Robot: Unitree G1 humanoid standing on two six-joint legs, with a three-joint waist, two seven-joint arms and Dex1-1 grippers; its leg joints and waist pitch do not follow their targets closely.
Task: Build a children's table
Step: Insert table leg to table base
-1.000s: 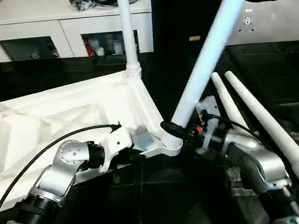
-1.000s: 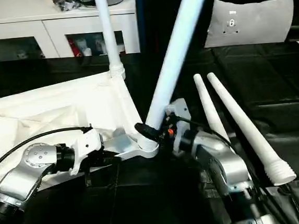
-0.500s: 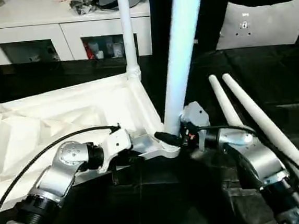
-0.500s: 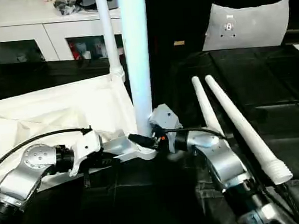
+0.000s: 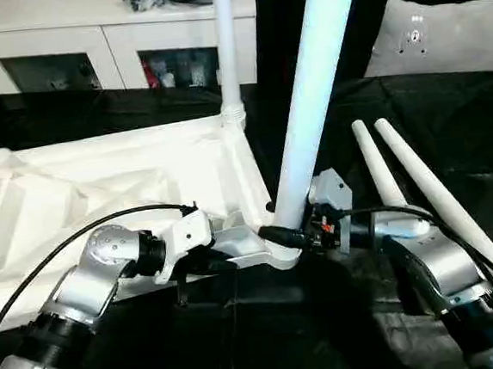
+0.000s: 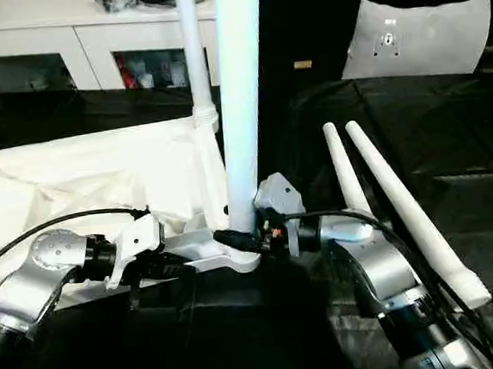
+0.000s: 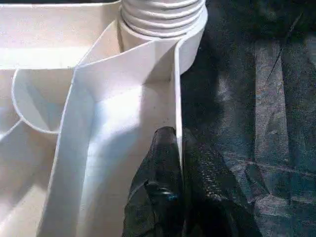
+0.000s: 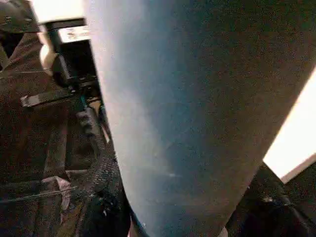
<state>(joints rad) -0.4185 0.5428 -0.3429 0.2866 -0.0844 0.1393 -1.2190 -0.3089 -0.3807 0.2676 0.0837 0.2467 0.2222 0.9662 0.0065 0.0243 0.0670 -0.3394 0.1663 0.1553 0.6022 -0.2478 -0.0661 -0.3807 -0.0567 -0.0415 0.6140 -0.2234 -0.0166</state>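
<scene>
The white children's table top [image 5: 99, 176] lies upside down on black cloth, ribs facing up. One leg [image 5: 226, 48] stands upright in its far right corner socket. My right gripper [image 5: 285, 235] is shut on the lower end of a second leg [image 5: 308, 101], which stands almost upright, leaning slightly right, at the near right corner socket [image 5: 279, 255]. That leg's shaft [image 8: 187, 123] runs close past the right wrist camera. My left gripper [image 7: 175, 163] is shut on the table top's thin rim wall [image 7: 175, 98] just short of that corner. Two loose legs [image 5: 379, 164] [image 5: 437, 194] lie side by side on the right.
A white cabinet [image 5: 113, 41] with clutter on it runs along the back. A grey cushion [image 5: 449, 37] leans at the back right. Black cloth [image 5: 448, 115] covers the work surface. A black cable [image 5: 103, 223] arcs over my left forearm.
The leg in my right gripper has swung from a strong lean to the right up to nearly vertical at the corner socket. My left gripper has kept its hold on the rim.
</scene>
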